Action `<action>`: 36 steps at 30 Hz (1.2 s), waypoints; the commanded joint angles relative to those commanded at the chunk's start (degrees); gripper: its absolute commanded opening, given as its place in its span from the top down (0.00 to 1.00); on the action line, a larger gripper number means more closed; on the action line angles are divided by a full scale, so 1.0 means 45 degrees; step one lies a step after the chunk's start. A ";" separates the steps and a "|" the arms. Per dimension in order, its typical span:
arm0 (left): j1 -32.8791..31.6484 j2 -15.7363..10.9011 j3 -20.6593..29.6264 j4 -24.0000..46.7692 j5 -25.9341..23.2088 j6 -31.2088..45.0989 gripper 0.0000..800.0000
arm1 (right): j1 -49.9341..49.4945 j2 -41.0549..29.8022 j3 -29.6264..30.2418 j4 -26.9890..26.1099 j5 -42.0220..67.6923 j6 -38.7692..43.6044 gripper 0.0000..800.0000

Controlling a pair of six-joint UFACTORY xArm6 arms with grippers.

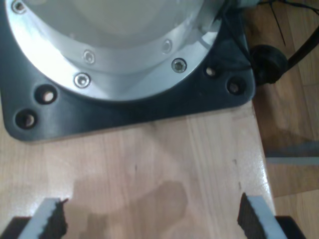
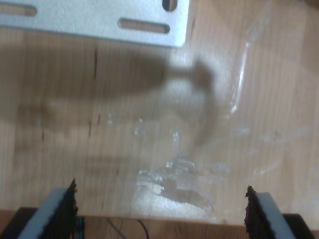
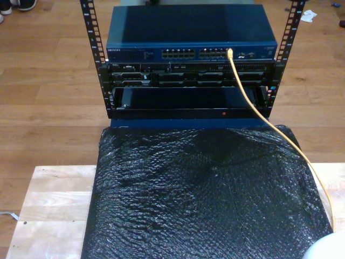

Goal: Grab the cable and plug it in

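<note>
The cable (image 3: 269,120) is thin and yellow-orange. In the exterior view one end sits in a port on the front of the blue switch (image 3: 140,53). From there it runs down over the rack and along the black sheet's edge toward the exterior view's lower right. My first gripper (image 1: 152,219) is open over bare wooden table, with nothing between its toothed fingers (image 1: 52,219). My second gripper (image 2: 159,214) is also open and holds nothing. It hangs above wood near the table's edge.
An arm's silver flange on a black base plate (image 1: 124,117) is bolted to the table ahead of my first gripper. A slotted metal bracket (image 2: 99,20) and clear film (image 2: 174,184) lie ahead of my second gripper. Black bubble wrap (image 3: 205,199) covers the table (image 3: 54,210) before the rack (image 3: 188,81).
</note>
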 joint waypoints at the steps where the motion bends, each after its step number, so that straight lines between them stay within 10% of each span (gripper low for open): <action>1: 0.0020 0.0000 0.0000 0.0000 0.0000 0.0000 0.00 | 0.0020 -0.0020 0.0098 0.0000 -0.0117 0.0000 0.00; 36: 0.0000 0.0000 0.0000 0.0000 0.0000 0.0000 0.00 | -0.0020 0.0274 0.1055 0.0098 -0.2090 0.0059 0.00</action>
